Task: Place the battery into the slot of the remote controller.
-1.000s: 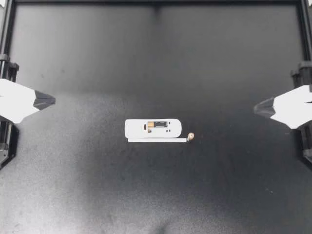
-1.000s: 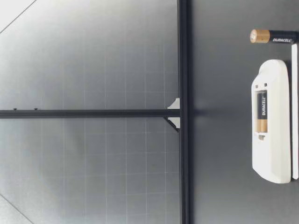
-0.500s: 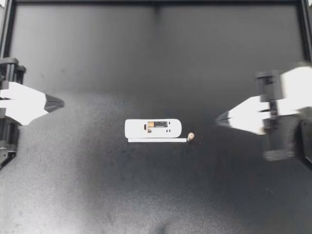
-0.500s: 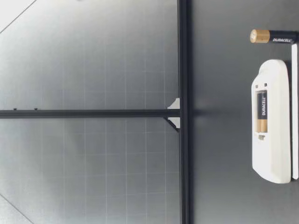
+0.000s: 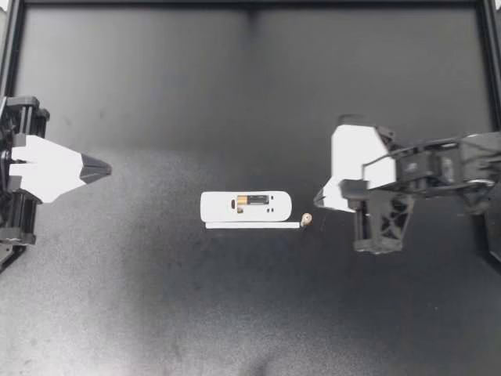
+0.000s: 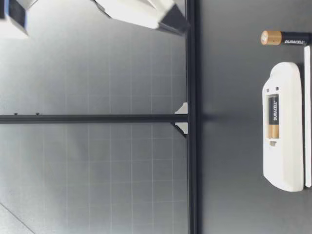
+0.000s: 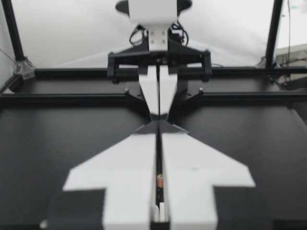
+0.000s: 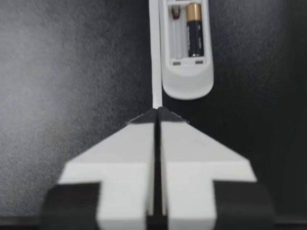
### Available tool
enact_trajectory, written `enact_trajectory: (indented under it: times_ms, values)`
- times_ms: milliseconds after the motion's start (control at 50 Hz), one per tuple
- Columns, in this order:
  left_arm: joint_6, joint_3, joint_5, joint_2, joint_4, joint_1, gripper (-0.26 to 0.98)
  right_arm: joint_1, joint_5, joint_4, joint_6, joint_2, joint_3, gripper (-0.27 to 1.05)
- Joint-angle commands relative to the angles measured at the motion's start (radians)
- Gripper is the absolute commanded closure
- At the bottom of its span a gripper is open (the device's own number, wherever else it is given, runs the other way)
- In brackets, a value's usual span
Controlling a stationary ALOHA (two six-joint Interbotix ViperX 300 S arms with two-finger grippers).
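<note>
The battery (image 5: 306,220) appears to stand on end near the middle of the tabletop (image 5: 250,94), just beside the rounded end of the remote (image 5: 246,207). It is small, light, stiff and smooth, so it would likely tip or roll; a grip across its middle looks safest. The slot (image 8: 178,36) has one bay free. The robot's right gripper (image 5: 319,200) hangs near the battery, fingers slightly parted, empty. The left gripper (image 5: 102,168), closed and empty, sits by the left edge. Open room lies all round.

Matte black table (image 5: 156,313) inside a black frame (image 6: 191,170), pale gridded backdrop (image 6: 97,170) beyond, small white bracket (image 6: 182,118)
</note>
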Motion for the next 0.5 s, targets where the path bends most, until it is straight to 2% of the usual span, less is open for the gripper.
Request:
enact_trajectory:
  times_ms: [0,120,240,480]
  values:
    - [0.002,-0.025,-0.008,0.006,0.000,0.002,0.88,-0.009,0.020,-0.003,-0.002,0.020,-0.041,0.66]
    - [0.002,-0.021,-0.008,0.006,-0.002,0.003,0.88,-0.008,0.043,-0.005,-0.002,0.063,-0.066,0.43]
    - [0.000,-0.018,-0.008,0.006,-0.002,0.002,0.88,-0.009,0.064,-0.006,-0.003,0.100,-0.091,0.28]
    - [0.000,-0.015,-0.006,0.006,0.000,0.002,0.88,-0.008,0.117,-0.006,-0.012,0.176,-0.130,0.26]
